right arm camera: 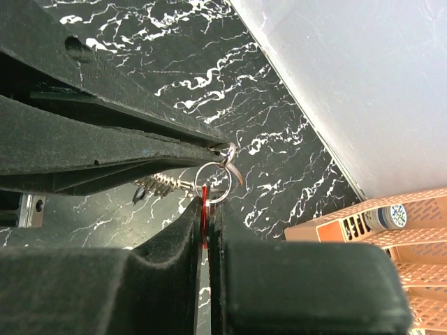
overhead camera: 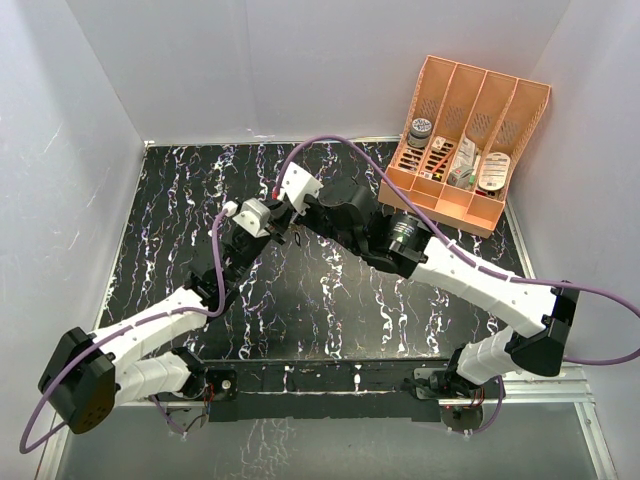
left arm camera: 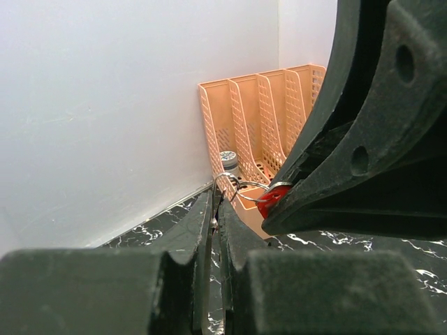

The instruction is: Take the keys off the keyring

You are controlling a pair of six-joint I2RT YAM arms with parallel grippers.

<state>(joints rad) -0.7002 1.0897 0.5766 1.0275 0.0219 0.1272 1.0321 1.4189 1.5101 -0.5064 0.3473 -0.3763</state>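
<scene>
The keyring (right arm camera: 211,181) is a thin silver ring held in the air between both grippers, above the black marbled table (overhead camera: 330,300). My right gripper (right arm camera: 209,206) is shut on the red-headed key (right arm camera: 204,209), which hangs on the ring. My left gripper (left arm camera: 216,202) is shut on the ring's far edge; in the right wrist view its tips (right arm camera: 220,148) pinch the metal there. A grey toothed key (right arm camera: 157,185) dangles from the ring. In the left wrist view the ring (left arm camera: 241,185) and red head (left arm camera: 269,199) show under the right gripper (left arm camera: 279,199). From above, the grippers meet (overhead camera: 287,225).
An orange slotted organizer (overhead camera: 470,200) with small items stands at the back right corner; it also shows in the left wrist view (left arm camera: 244,112) and the right wrist view (right arm camera: 391,230). White walls enclose the table on three sides. Purple cables run along both arms.
</scene>
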